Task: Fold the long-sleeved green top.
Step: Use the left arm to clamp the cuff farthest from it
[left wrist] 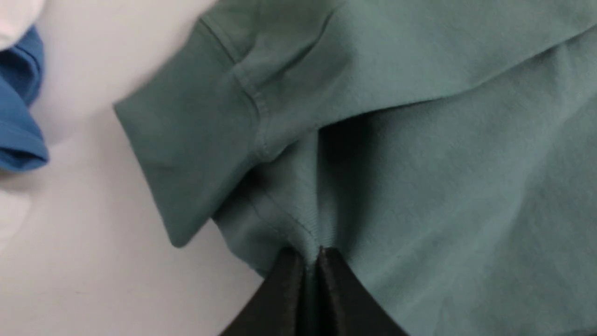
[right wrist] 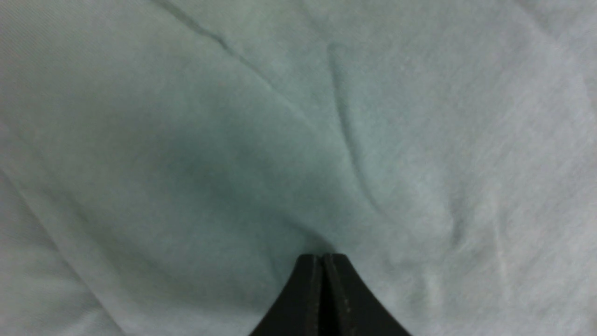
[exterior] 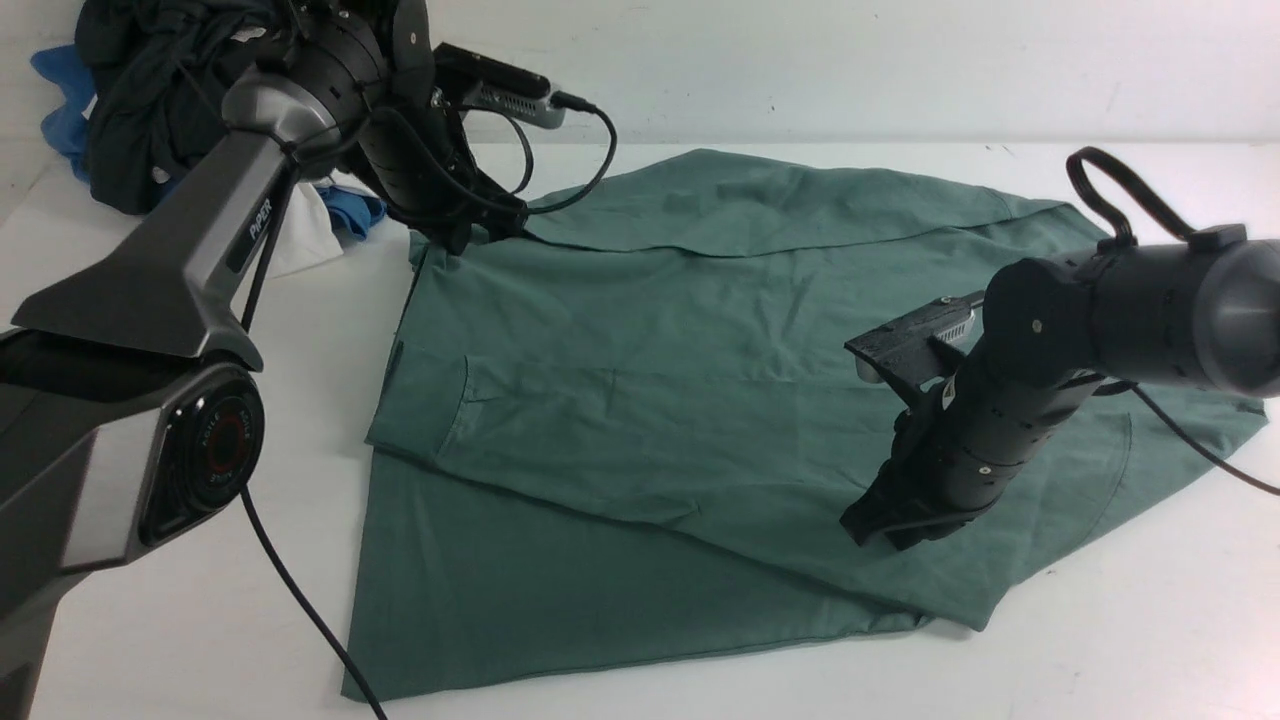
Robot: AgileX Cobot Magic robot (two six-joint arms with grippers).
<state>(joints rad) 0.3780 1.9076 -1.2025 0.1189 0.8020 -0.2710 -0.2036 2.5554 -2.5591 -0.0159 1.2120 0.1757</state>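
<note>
One green long-sleeved top (exterior: 640,400) is spread on the worktop (exterior: 1100,640), pinched near one cuff by the left end effector (exterior: 467,238); the right end effector (exterior: 872,530) is held clenched against it.

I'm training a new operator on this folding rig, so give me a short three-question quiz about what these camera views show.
1. True or false: the left gripper is shut on fabric of the green top.
2. What lies right beside that gripper's grasp? A) a sleeve cuff B) a button C) a zip
3. Fill in: the right gripper has its tips against the top, with its jaws ____.

Key: 1 true; 2 A; 3 shut.
</note>
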